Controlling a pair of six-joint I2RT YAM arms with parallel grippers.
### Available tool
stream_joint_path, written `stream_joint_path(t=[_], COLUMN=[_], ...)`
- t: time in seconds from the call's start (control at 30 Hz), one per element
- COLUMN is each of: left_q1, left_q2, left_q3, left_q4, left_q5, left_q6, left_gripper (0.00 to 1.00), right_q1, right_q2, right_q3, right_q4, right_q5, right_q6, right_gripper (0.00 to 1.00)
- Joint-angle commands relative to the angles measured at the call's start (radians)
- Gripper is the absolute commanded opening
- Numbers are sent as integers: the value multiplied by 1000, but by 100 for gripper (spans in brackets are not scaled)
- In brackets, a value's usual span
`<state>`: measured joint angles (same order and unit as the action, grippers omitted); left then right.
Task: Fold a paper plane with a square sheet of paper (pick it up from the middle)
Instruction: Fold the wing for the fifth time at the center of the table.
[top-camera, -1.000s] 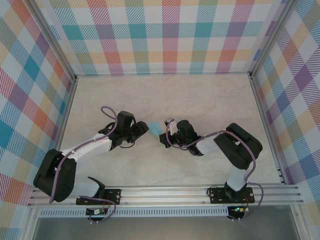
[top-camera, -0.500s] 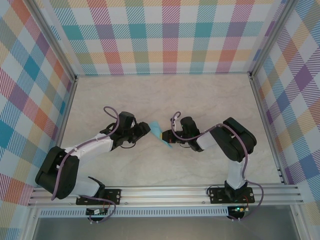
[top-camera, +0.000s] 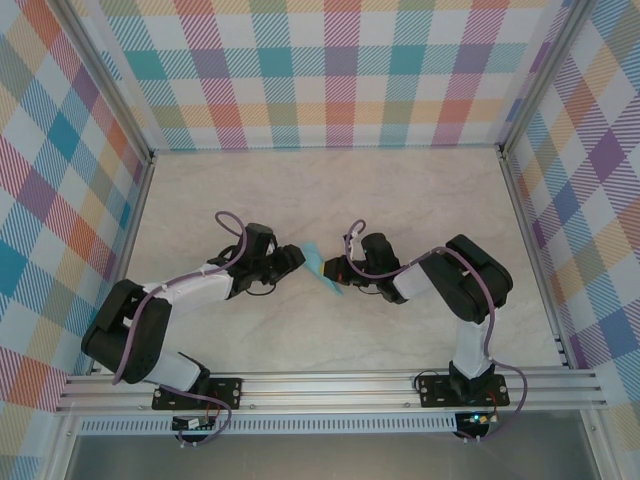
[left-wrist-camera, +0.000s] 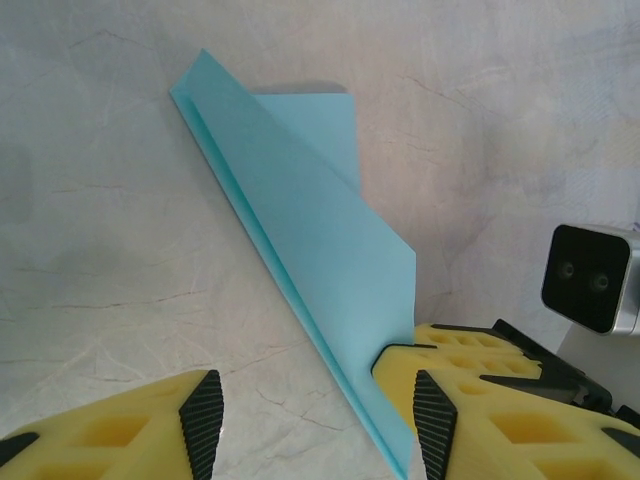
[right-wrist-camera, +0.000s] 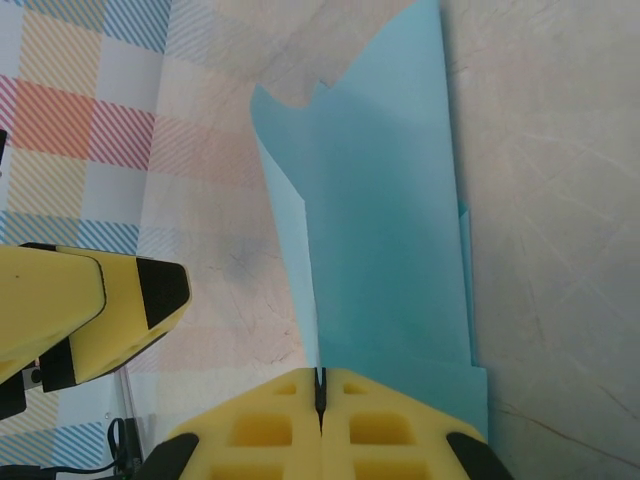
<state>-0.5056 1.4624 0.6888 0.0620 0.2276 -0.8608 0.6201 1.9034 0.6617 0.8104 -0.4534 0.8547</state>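
Paper plane (right-wrist-camera: 390, 220): pinched by right fingers (right-wrist-camera: 260, 430), extending toward 12 o'clock; left fingers (left-wrist-camera: 480, 400) spread (neither touching it).

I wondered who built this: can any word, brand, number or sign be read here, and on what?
None can be read.
The blue paper is plain; the left tool, the right tool, the checked walls and the table show no lettering.
Small parts on the front rail are too small to tell.
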Motion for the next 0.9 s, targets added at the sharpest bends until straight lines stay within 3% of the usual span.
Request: stream_joint_path(t=[0.0, 0.5, 0.87], left_q1=[-11, -20, -35], left_q2=[22, 118, 199], left_q3=[-8, 45, 80], left_q4=[46, 100, 179], left_q5=[18, 29, 79], left_q6=[25, 49, 81], left_gripper=[53, 43, 28], right_q1=[-12, -26, -55], right_q2=[21, 39, 62], right_q3=[-23, -35, -50], right_q4=[32, -12, 24], right_q5=[15, 53, 34], right_q6=[30, 58, 132], right_gripper=[0, 0, 0])
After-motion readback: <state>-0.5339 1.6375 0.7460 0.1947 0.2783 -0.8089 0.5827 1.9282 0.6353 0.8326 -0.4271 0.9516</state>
